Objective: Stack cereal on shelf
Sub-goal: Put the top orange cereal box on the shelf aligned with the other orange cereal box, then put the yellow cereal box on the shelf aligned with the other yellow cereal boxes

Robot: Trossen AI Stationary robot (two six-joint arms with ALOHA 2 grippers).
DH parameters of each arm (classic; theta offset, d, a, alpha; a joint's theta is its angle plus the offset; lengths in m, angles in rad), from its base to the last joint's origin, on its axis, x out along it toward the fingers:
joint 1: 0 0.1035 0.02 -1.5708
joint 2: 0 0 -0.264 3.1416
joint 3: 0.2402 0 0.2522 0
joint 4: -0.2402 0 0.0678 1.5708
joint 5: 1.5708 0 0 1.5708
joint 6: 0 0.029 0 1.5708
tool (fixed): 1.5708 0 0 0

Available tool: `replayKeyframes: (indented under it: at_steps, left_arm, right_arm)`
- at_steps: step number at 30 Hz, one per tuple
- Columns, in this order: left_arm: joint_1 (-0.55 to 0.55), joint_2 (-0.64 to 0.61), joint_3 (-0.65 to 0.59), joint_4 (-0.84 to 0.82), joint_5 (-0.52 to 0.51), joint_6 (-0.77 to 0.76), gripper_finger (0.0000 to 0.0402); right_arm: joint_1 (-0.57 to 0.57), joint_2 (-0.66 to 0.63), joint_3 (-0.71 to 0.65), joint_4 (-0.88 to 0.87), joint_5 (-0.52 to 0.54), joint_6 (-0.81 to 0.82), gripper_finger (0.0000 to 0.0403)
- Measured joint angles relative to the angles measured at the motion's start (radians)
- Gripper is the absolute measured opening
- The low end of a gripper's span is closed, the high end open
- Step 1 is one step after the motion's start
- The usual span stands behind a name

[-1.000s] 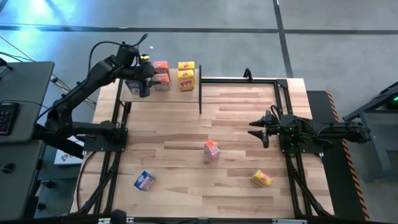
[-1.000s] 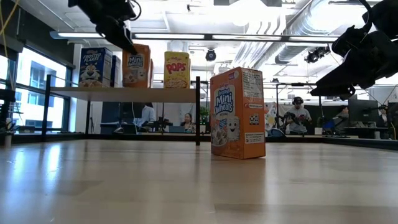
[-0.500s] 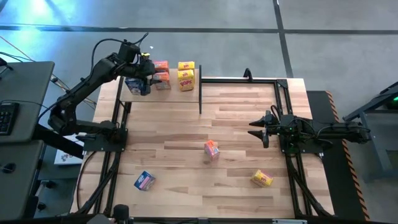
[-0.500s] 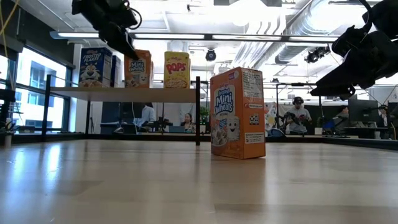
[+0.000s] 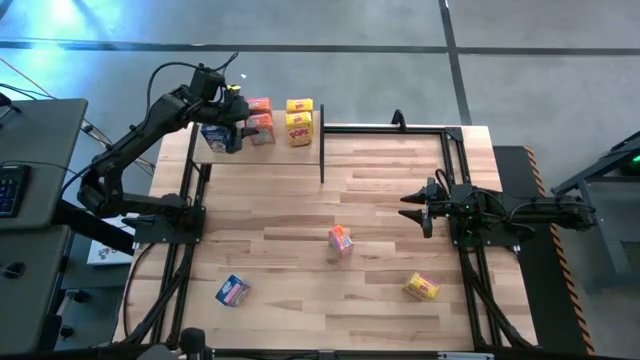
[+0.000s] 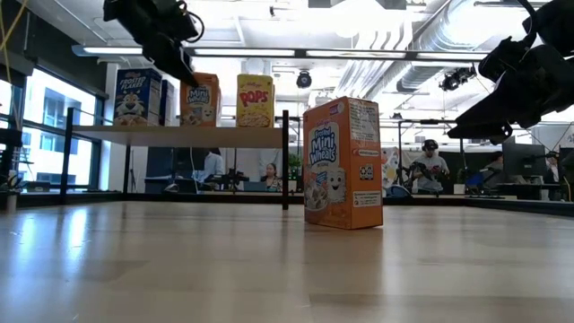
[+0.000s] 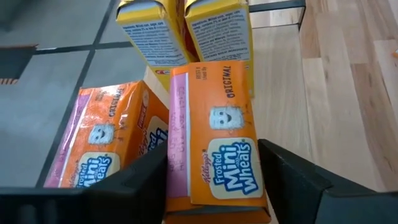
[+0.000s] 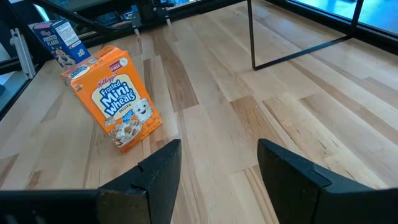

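Observation:
The shelf stands at the table's far left on black posts. On it stand two blue cereal boxes, two orange ones and two yellow ones. My left gripper is open above the shelf, its fingers on either side of the top of one upright orange box; I see no plain touch. On the tabletop stand an orange box, a blue box and a yellow box. My right gripper waits open at the table's right.
A black upright post marks the shelf's right end. Black frame rails run along the table's left and right sides. People sit in the room beyond the far edge.
The orange box under my left gripper has sunk a little and now stands upright on the shelf board beside the yellow boxes. The gripper moved slightly with it, then kept still.

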Motion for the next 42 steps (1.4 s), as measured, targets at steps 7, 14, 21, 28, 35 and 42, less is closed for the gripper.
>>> replayKeyframes:
  at_steps: [7,14,21,28,35,42]
  left_arm:
    - [0.0,-0.018,0.0,0.018,-0.017,-0.001,0.0242]
    - [0.0,-0.069,-0.001,0.023,-0.043,-0.026,0.0259]
    - [-0.007,-0.138,-0.001,0.028,-0.056,-0.082,0.026]
    - [-0.09,-0.212,-0.001,0.021,-0.057,-0.196,0.026]
    - [-0.252,-0.261,-0.001,0.019,-0.059,-0.331,0.026]
    - [-0.4,-0.265,-0.001,0.02,-0.06,-0.432,0.026]
  right_arm:
    - [0.0,0.0,0.0,0.0,0.0,0.0,0.0205]
    - [0.0,0.0,0.0,0.0,0.0,0.0,0.0205]
    - [0.0,0.0,0.0,0.0,0.0,0.0,0.0205]
    - [0.0,0.0,0.0,0.0,0.0,0.0,0.0205]
    - [0.0,0.0,0.0,0.0,0.0,0.0,0.0205]
    - [0.0,0.0,0.0,0.0,0.0,0.0,0.0205]
